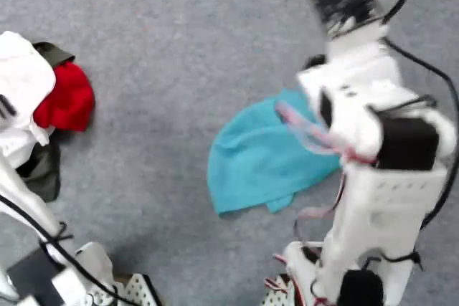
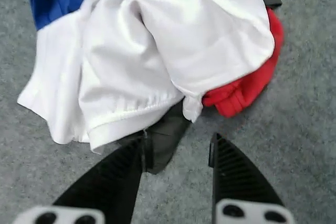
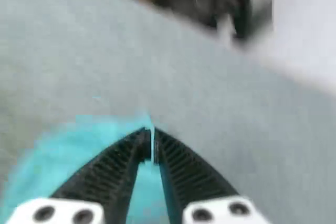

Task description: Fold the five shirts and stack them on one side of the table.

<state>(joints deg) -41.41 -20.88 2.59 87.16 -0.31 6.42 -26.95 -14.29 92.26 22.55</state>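
Right pincer [image 3: 151,142] is clenched on the edge of the teal shirt [image 1: 265,155], which lies rumpled mid-bench [image 1: 165,69]. My left pincer [image 2: 177,150] hangs released beside the heap [image 2: 157,40] of four shirts. I judge all five remain to be folded.

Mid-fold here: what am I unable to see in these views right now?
Crumpled teal fabric shirt: far corner behind the right arm, high view.
Right end effector: blur hides whether it pinches cloth, right wrist view.
Black fabric shirt: mostly under the white shirt, left wrist view.

Left pincer [image 2: 179,137] gapes; right pincer [image 3: 151,132] pressed together.
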